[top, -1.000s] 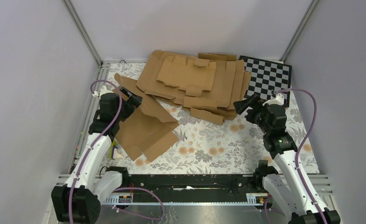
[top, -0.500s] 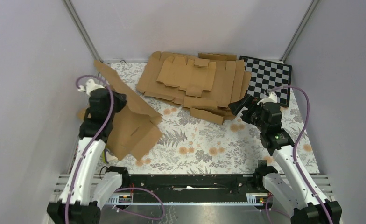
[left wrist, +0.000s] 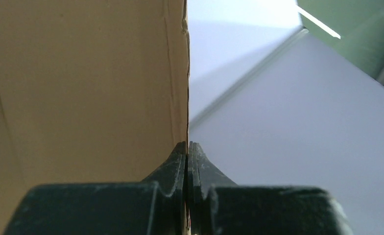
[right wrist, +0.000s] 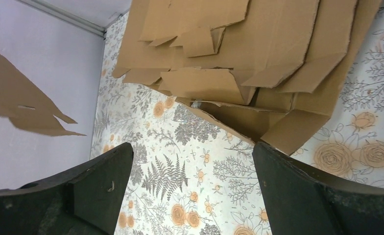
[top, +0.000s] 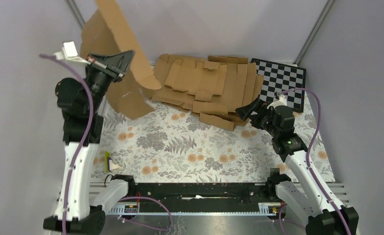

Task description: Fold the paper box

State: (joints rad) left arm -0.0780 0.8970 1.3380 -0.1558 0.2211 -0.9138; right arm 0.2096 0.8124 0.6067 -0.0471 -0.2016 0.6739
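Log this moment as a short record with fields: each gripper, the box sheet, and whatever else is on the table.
left gripper: shut on an edge of the paper box
paper box: one brown creased sheet, held tilted in the air above the far left of the table, not yet formed into a box
right gripper: open, empty, low over the table near the pile of cardboard blanks
pile of cardboard blanks: flat, far middle of the table
checkerboard: far right, beside the pile

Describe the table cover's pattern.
White table cover printed with grey ferns and orange flowers; clearest in the right wrist view.
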